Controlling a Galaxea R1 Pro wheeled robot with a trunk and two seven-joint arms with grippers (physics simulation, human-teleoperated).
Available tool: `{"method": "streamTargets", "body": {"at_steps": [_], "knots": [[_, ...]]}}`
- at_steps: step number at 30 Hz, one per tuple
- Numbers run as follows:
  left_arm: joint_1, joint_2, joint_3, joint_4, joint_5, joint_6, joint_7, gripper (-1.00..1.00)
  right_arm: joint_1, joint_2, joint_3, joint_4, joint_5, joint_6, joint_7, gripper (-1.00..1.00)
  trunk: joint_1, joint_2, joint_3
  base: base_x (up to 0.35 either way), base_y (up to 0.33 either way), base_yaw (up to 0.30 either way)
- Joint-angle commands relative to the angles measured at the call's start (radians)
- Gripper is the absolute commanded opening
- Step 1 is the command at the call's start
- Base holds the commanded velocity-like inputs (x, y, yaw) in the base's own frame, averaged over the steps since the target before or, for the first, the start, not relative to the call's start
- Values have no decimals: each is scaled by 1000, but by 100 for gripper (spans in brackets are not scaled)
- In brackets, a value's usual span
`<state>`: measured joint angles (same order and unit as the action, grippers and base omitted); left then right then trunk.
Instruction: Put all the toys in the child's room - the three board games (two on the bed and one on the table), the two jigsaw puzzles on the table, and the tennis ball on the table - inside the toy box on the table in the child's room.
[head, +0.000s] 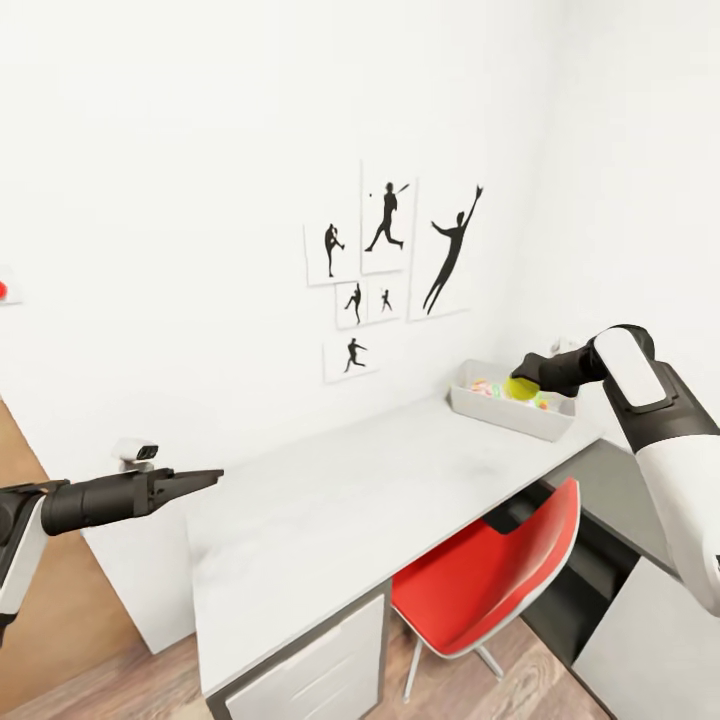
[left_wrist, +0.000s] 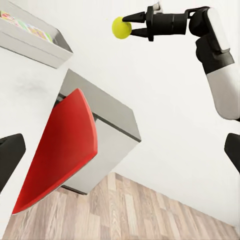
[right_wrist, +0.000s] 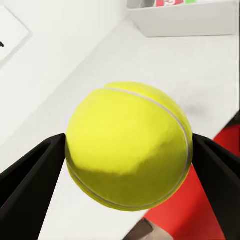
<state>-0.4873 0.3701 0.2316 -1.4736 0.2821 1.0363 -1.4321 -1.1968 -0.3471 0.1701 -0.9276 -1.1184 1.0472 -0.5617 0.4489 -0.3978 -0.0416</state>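
Gripping tennis ball (right_wrist: 129, 146) short of toy box (head: 512, 412), right fingers (right_wrist: 30, 185) clenched, left fingers (head: 195, 481) wide open.

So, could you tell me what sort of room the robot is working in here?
Most likely a child's bedroom or study corner: black sports silhouette pictures on the white wall, a long grey desk with a red chair, and a toy box holding colourful items.

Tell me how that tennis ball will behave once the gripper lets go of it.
The tennis ball is round, so it will probably roll or bounce on landing. Only the right gripper fingertips hold it, so it may slip. Dropped in the toy box, the walls should contain it.
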Motion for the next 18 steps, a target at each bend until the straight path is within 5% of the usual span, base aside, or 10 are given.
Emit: {"method": "streamTargets", "body": {"at_steps": [1,10,18], "knots": [[-1,0,0,0,1,10,-2,100,-1,-1,3,-1,-11,0,-11,-100,1,-2,-1,230,-168,-225],[-2,-2,0,-1,2,11,-2,100,-2,0,1,-1,-9,0,-11,-100,1,-2,9,263,-159,-205],[-4,-2,0,-1,2,11,-2,100,-1,2,3,-2,-9,0,-11,-100,1,-2,10,273,-215,-32]]}}
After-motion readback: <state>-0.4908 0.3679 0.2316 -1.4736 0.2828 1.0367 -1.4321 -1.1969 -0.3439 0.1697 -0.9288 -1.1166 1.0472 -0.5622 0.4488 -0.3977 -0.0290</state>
